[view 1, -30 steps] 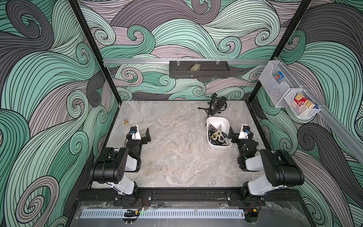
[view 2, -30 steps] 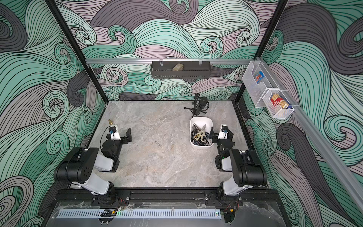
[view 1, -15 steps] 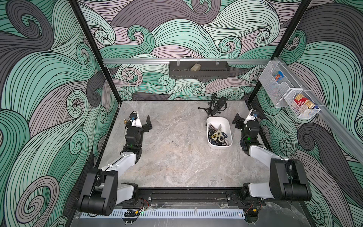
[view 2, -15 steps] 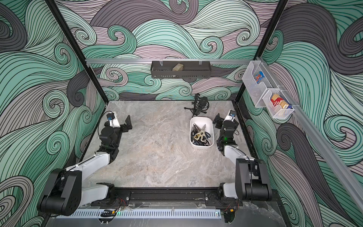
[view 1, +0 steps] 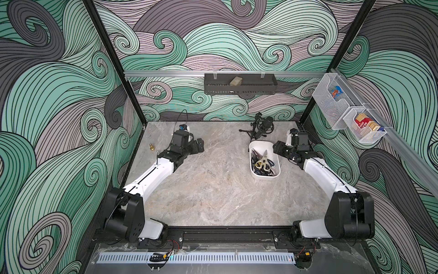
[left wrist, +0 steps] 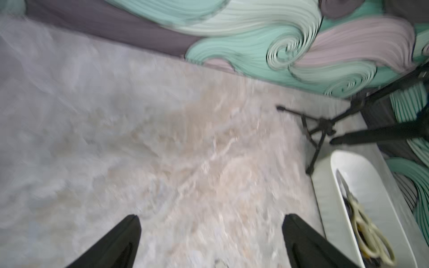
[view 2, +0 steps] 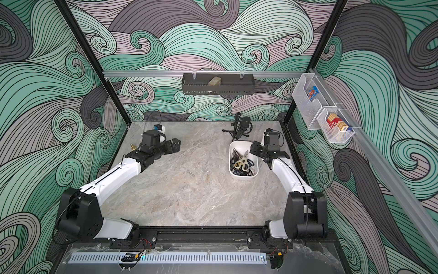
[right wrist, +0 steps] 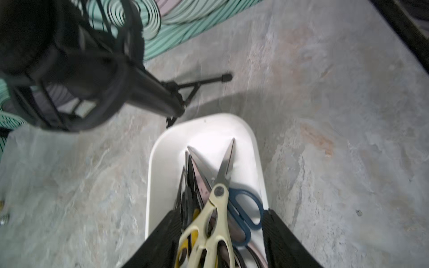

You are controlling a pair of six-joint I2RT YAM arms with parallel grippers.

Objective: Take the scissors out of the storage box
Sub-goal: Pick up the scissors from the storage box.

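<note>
Right wrist view shows us the scissors (right wrist: pixel 199 171) piled in the storage box (right wrist: pixel 204 130), a cream-handled pair (right wrist: pixel 209 232) on top, with the right jaws parted over the handle end, clamping nothing. We see the left jaws spread wide above bare surface (left wrist: pixel 162 139), well apart from the box, which stands near the right arm (view 1: pixel 320 170).

No legible text or labels
</note>
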